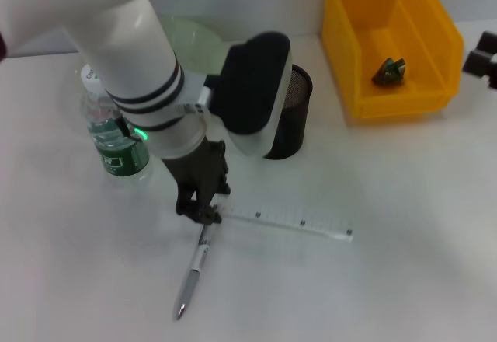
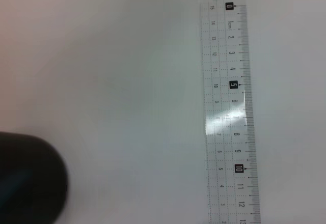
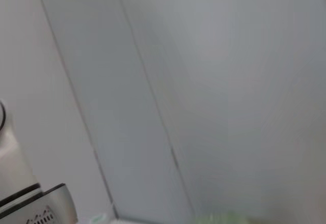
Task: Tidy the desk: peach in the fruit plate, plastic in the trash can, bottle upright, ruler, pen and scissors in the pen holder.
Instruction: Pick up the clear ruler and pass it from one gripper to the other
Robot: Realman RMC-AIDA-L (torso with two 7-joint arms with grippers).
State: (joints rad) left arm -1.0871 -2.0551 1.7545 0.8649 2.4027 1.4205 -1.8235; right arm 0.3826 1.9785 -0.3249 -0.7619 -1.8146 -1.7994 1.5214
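Two arms show in the head view, only one of them over the work. Going from the left: a bottle (image 1: 116,136) with a green label stands upright on the white desk (image 1: 404,225), partly hidden behind the left arm's white forearm. Behind that arm a pale green plate (image 1: 194,43) peeks out, most of it covered. The left gripper (image 1: 206,211) hangs low over the desk just in front of the bottle and the holder, its dark fingers down at the upper end of the pen (image 1: 192,276) and the left end of a clear ruler; whether they actually pinch anything there I cannot tell. The pen lies flat, running from the gripper toward the near edge, tip pointing down-left. The ruler (image 1: 291,224) has its left end at the gripper, stretching away to the right, nearly square to the pen. In the left wrist view the ruler (image 2: 230,117) fills one side with its scale readable, and a dark blurred shape sits in a corner. The black mesh holder (image 1: 287,116) stands upright behind the gripper, half masked by the arm's black wrist housing. Farther right a yellow bin (image 1: 388,85) holds a small dark green scrap (image 1: 388,71). At the far right edge the right gripper (image 1: 483,58) sits well apart from everything, its state unreadable.
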